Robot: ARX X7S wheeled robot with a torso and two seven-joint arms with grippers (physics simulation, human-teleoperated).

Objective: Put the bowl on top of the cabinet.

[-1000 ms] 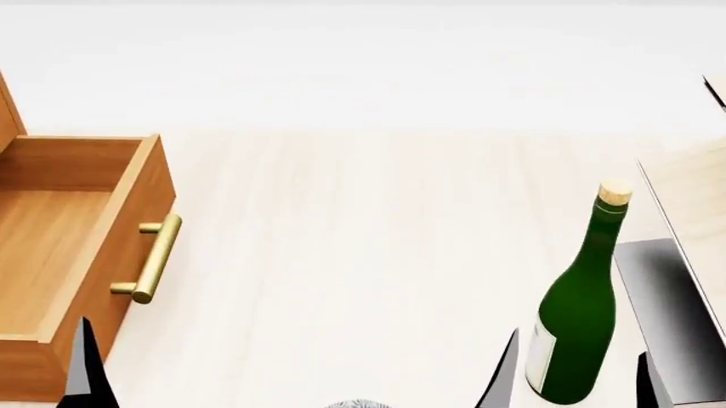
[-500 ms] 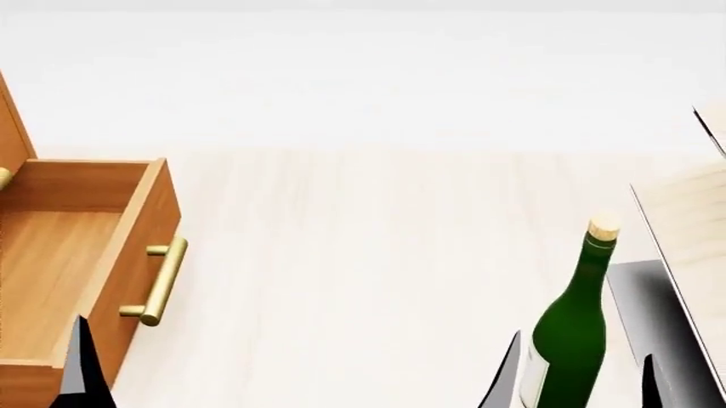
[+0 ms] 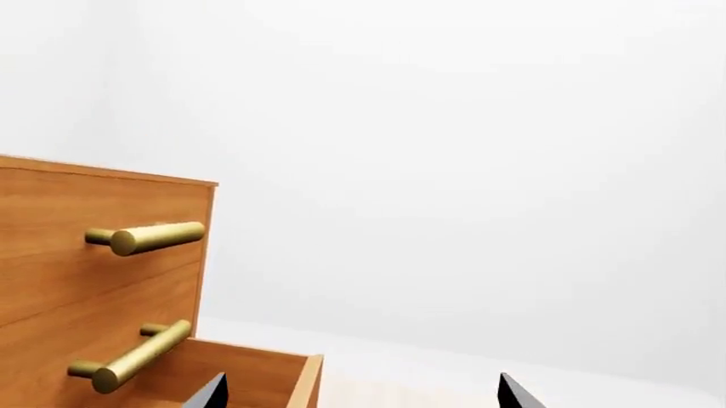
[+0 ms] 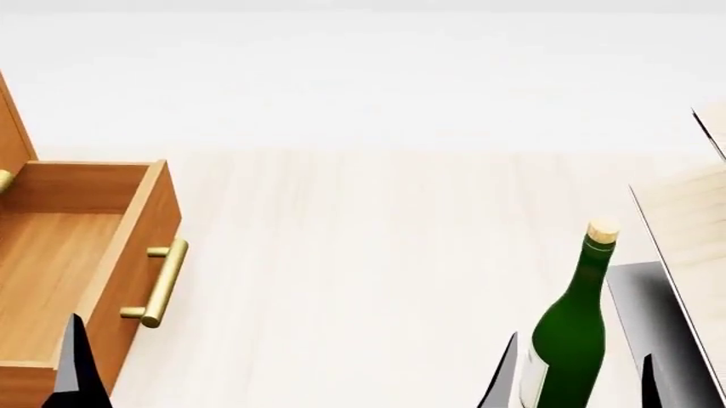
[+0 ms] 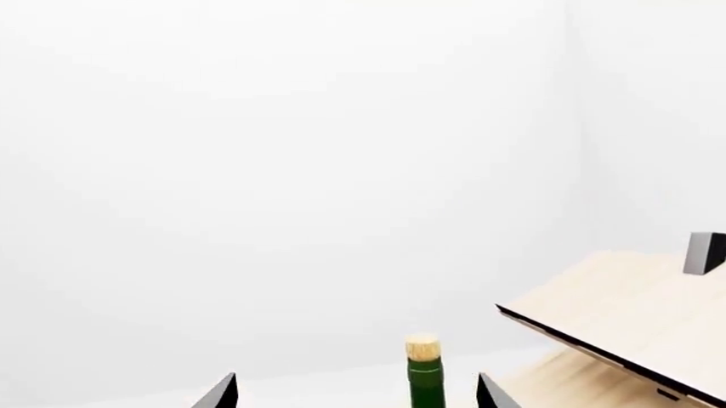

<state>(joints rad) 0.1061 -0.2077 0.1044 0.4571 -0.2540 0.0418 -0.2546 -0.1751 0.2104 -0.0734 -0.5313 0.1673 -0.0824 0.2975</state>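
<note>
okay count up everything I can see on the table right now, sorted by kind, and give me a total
Cabinets: 1, the orange-brown cabinet with its lowest drawer pulled open
Bottles: 1, the green corked bottle
Racks: 1, the pale plywood rack on a dark base
Bowls: 0 in view
Total: 3

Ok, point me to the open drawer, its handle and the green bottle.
open drawer [image 4: 46,246]: head view, bare wooden floor inside.
drawer handle [image 4: 166,283]: head view, middle of the brass bar.
green bottle [image 4: 573,327]: head view, glass body below the neck.
</note>
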